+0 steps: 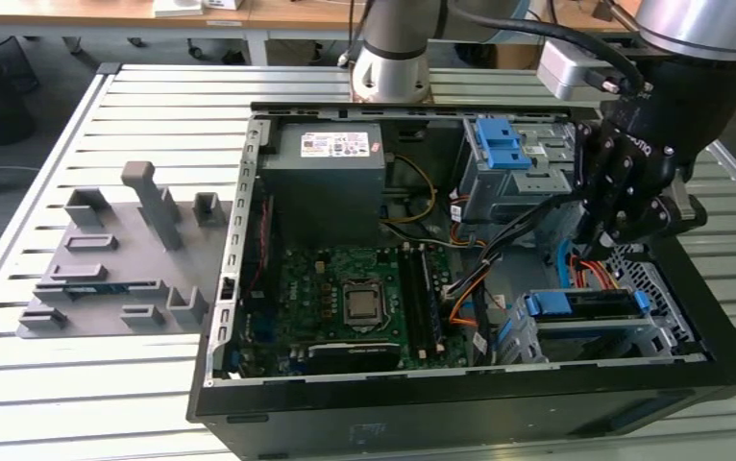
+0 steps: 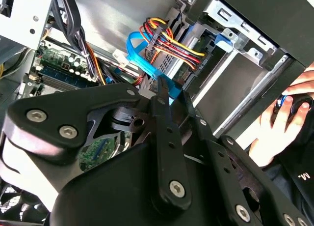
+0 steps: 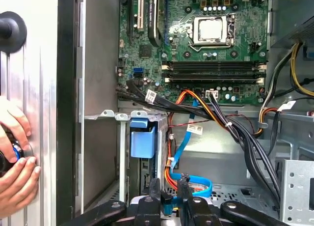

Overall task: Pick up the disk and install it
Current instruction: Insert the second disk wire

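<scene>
**Hand pinched on a blue cable beside the seated disk**

Inside the open computer case (image 1: 233, 288), the hand (image 1: 605, 235) hangs over the drive corner. Its jaws stand narrow, and both wrist views show the flat blue cable (image 3: 196, 181) running in between them, so it reads as gripped at its end. The hand (image 3: 168, 187) sits well above the case floor, with the bundle of red, yellow and orange wires (image 2: 171, 44) close ahead of it.

The disk (image 1: 586, 305) is not in the hand. It lies in the metal drive cage (image 1: 625, 336) just below and beside the hand, its blue carrier frame (image 3: 142, 140) showing at the cage's mouth in the first wrist view.

Farther from the hand, across the case, lie the green motherboard (image 1: 355, 298) and the grey power supply box (image 1: 330, 182). Well away, outside the case, a grey holder block (image 1: 125, 259) rests on the slatted counter (image 1: 111, 384). A person's hands (image 3: 14, 157) hold a small black device outside the case.
</scene>
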`<state>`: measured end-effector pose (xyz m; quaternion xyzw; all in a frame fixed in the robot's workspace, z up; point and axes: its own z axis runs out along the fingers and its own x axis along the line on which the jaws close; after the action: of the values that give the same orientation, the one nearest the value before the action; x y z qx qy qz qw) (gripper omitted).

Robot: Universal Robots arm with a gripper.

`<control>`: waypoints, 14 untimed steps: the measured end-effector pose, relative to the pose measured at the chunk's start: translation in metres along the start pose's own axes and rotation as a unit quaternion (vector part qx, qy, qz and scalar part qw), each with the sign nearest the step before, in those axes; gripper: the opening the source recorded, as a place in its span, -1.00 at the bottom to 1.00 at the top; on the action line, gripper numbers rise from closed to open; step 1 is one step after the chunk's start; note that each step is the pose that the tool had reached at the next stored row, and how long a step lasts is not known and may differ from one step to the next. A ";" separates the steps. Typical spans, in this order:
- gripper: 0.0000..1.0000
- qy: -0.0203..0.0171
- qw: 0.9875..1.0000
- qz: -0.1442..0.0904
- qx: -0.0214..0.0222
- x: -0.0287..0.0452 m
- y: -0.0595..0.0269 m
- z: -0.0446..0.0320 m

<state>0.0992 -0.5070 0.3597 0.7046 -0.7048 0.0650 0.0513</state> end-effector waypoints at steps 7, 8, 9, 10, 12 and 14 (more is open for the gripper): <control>-0.61 -0.008 1.000 0.000 0.000 0.0001 0.0001 0.0016; -0.61 -0.016 1.000 0.000 0.000 0.0004 0.0001 0.0018; -0.61 -0.024 1.000 0.000 0.000 0.0007 0.0001 0.0021; -0.61 -0.028 1.000 0.001 0.000 0.0010 0.0001 0.0024; -0.61 -0.031 1.000 0.001 0.000 0.0015 0.0002 0.0032; -0.61 -0.031 1.000 0.001 0.000 0.0026 0.0002 0.0041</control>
<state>0.0991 -0.5102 0.3561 0.7058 -0.7065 0.0434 0.0290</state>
